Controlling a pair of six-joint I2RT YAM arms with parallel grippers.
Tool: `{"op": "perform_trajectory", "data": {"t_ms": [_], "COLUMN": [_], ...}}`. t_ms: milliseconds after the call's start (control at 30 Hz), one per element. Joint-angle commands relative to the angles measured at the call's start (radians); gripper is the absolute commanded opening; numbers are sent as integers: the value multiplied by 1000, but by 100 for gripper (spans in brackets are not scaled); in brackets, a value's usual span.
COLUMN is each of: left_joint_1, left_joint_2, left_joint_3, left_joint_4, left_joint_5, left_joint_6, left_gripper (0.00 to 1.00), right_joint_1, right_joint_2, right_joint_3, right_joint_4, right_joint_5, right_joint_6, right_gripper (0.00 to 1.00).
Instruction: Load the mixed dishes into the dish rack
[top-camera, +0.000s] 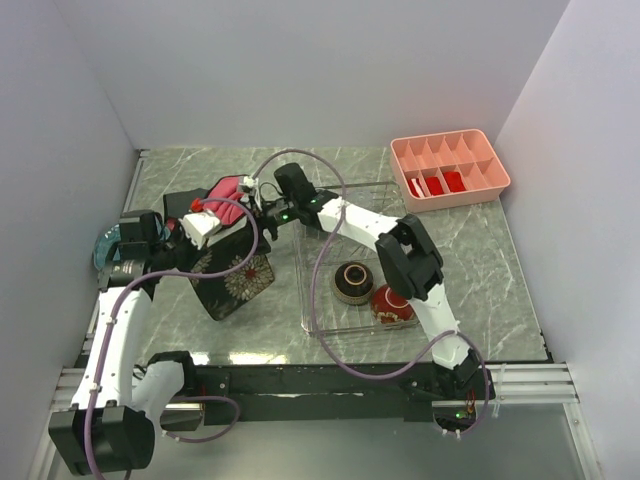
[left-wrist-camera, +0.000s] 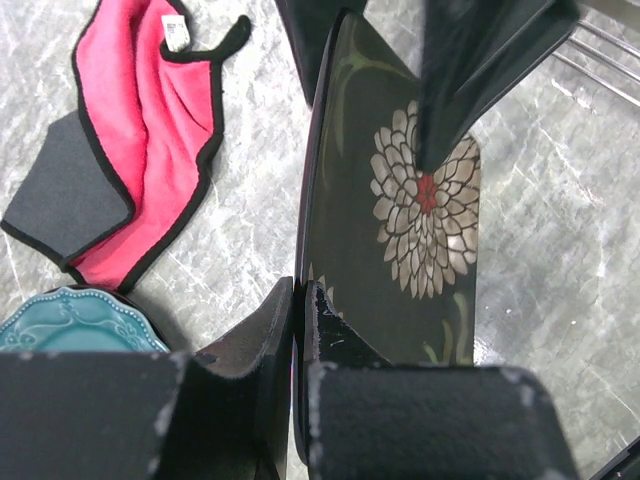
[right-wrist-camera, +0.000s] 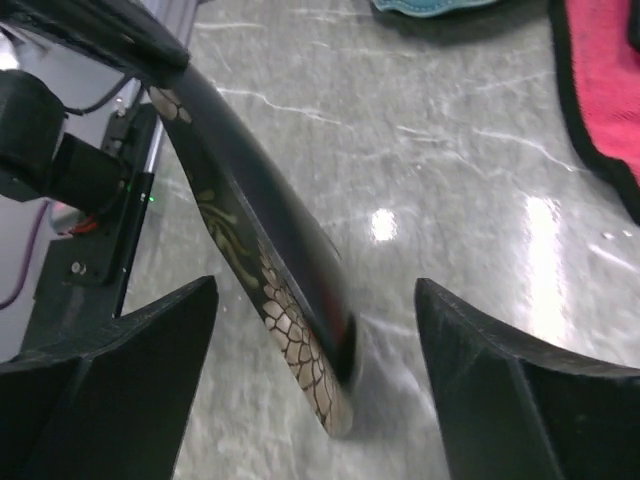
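Observation:
My left gripper (left-wrist-camera: 300, 310) is shut on the edge of the square dark plate with white flowers (left-wrist-camera: 400, 250) and holds it up on edge above the table. In the top view the plate (top-camera: 235, 278) hangs below the left gripper (top-camera: 212, 232). My right gripper (right-wrist-camera: 315, 300) is open, and the plate's far corner (right-wrist-camera: 290, 330) sits between its fingers (right-wrist-camera: 150, 350) without touching them. The dish rack (top-camera: 322, 325) at centre right holds a dark cream-lined bowl (top-camera: 352, 281) and a red bowl (top-camera: 392, 303). A round blue plate (top-camera: 105, 245) lies at the far left.
A red-pink cloth (top-camera: 228, 190) lies behind the held plate, and to the left of it in the left wrist view (left-wrist-camera: 140, 130). A pink compartment tray (top-camera: 450, 168) stands at the back right. The right arm (top-camera: 370, 225) stretches over the rack's back left corner.

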Motion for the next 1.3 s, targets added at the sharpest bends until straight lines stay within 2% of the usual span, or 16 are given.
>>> {"op": "perform_trajectory", "data": {"t_ms": [0,133,233,267,333,433,467,500,533,567,667,733,867,900,1000,1267], "left_joint_1": [5,11,13,13,14,19,19,19,19,18,19,18,19,18,8,-147], "left_joint_2": [-54,-68,-82,-82,-88,-102,-109,-123,-149,-166,-203,-177,-90,-74,-25,24], "left_joint_3": [40,26,15,11,3,-17,-30,-37,-37,-37,-15,58,178,192,190,115], "left_joint_4": [109,120,134,140,165,250,295,363,470,535,748,787,844,849,878,968], "left_joint_5": [42,26,6,-2,-31,-74,-158,-210,-272,-359,-474,-510,-568,-568,-504,-531], "left_joint_6": [-35,-43,-47,-52,-61,-107,-144,-193,-275,-305,-418,-460,-538,-569,-635,-640], "left_gripper": [1,1,1,1,1,1,2,8,18,41,77,83,86,86,84,85], "right_joint_1": [10,13,10,10,7,4,4,0,-2,-10,-34,-45,-48,-48,-51,-66], "right_joint_2": [43,47,30,13,-10,-74,-111,-128,-148,-185,-265,-333,-491,-528,-663,-955], "right_joint_3": [77,71,57,52,37,26,37,46,61,96,134,134,36,8,-87,-276], "right_joint_4": [100,82,50,45,34,10,0,-15,-44,-62,-90,-93,-87,-80,-89,-159], "right_joint_5": [-70,-92,-81,-75,-60,-29,1,29,54,130,253,386,705,879,1125,1581], "right_joint_6": [112,120,105,105,105,97,102,128,133,167,272,310,323,329,314,295], "right_gripper": [79,58,32,14,1,0,0,0,0,0,0,0,0,0,0,0]}}
